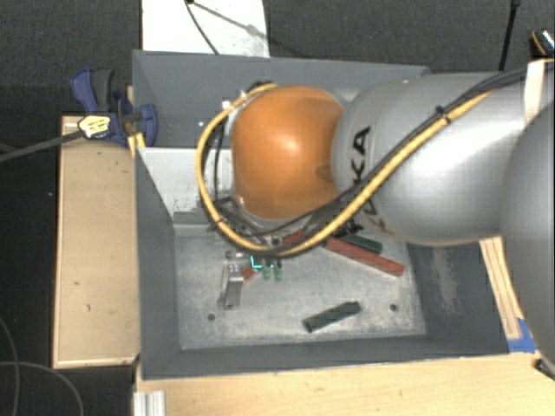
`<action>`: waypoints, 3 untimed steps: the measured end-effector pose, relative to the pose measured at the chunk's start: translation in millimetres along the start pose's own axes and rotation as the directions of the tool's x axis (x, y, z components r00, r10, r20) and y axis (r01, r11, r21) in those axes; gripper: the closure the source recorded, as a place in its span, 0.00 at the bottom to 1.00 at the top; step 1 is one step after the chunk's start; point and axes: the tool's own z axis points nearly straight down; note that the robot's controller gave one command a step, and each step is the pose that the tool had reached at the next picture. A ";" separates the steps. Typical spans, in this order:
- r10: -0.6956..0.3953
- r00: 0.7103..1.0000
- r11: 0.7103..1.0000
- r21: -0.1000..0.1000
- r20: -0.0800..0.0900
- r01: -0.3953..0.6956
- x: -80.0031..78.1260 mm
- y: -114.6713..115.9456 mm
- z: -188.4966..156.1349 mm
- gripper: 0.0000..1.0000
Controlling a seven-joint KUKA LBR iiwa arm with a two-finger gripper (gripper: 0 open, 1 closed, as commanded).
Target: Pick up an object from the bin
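Bin (160, 319): grey sheet metal with sloped walls. The flat floor is scuffed pale and speckled.

Nearest item: dark green bar (332, 316), flat, short and rectangular with a matte surface. It lies on the floor at front centre-right, slightly skewed, with its right end further back. It touches nothing else.

Gripper (231, 291): silvery metal, pointing down at the left-centre of the floor, close to the surface. It is left of the green bar and well apart from it. Small green lights glow just to the right of its upper part. Open or closed: cannot tell from this angle. No item is seen in it, and which item it is working on cannot be told.

Further back, right of centre: red strip (375, 259), long, thin and flat, lying on a diagonal. Its left end is hidden under the robot. A dark piece (368, 244) lies along its far side, touching or nearly touching it; what it is cannot be told.

Arm: enters from the right as a thick, smooth silver-grey link (434, 163). It ends in a glossy, rounded orange cover (282, 150) over the wrist, above the back of the bin. A yellow-and-black cable (208, 150) loops around the cover and runs back along the link.
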 end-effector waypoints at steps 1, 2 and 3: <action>0.072 0.997 0.997 0.002 0.002 -0.072 -50.5 -63.5 139.2 0.00; 0.043 0.999 0.999 0.002 0.004 -0.043 -64.0 -100.4 149.8 0.00; 0.047 0.999 0.999 -0.001 0.004 -0.047 -63.5 -97.4 148.8 1.00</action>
